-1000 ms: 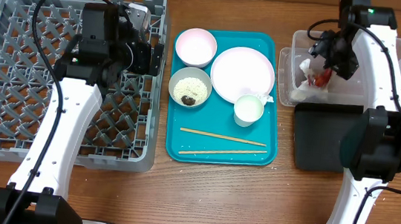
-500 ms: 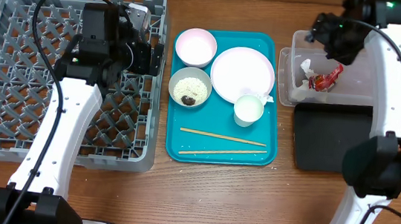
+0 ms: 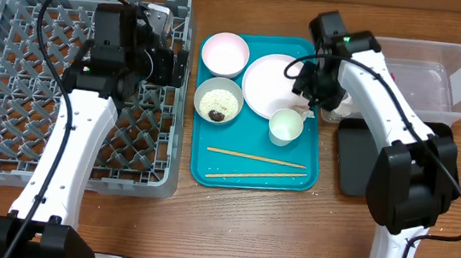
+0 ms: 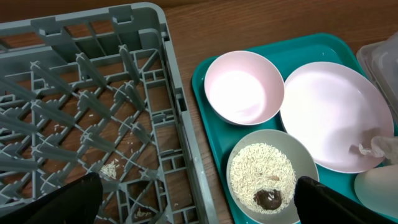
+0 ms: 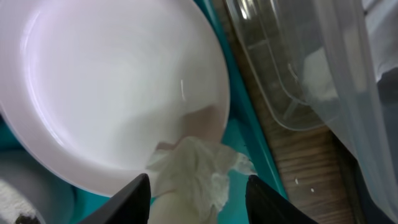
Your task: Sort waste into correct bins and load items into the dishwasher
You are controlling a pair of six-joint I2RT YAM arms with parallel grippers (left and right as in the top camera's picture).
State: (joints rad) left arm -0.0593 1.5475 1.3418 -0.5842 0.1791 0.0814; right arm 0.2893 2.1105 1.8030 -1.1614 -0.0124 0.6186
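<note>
My right gripper (image 5: 196, 202) hangs open over the teal tray's right edge, with the crumpled white napkin (image 5: 193, 168) between its fingers and untouched. The napkin leans on the small white cup (image 3: 286, 126) beside the round plate (image 3: 276, 84). The grey-green bowl (image 4: 270, 177) holds rice and a brown scrap (image 4: 268, 199). Behind it sits the pinkish bowl (image 4: 244, 93). My left gripper (image 4: 199, 205) stands open over the right edge of the grey dish rack (image 3: 12, 80), holding nothing. The clear tub (image 3: 429, 77) and black tray (image 3: 360, 160) lie to the right. The red wrapper is hidden.
Two wooden chopsticks (image 3: 257, 166) lie across the front of the teal tray (image 3: 209, 165). A few rice grains are scattered on the rack's lattice floor (image 4: 109, 168). My right arm crosses the left end of the clear tub.
My right arm swung left from above the clear tub to the tray's right edge, and its jaws narrowed. The red wrapper stayed in the tub. The left arm has not moved.
</note>
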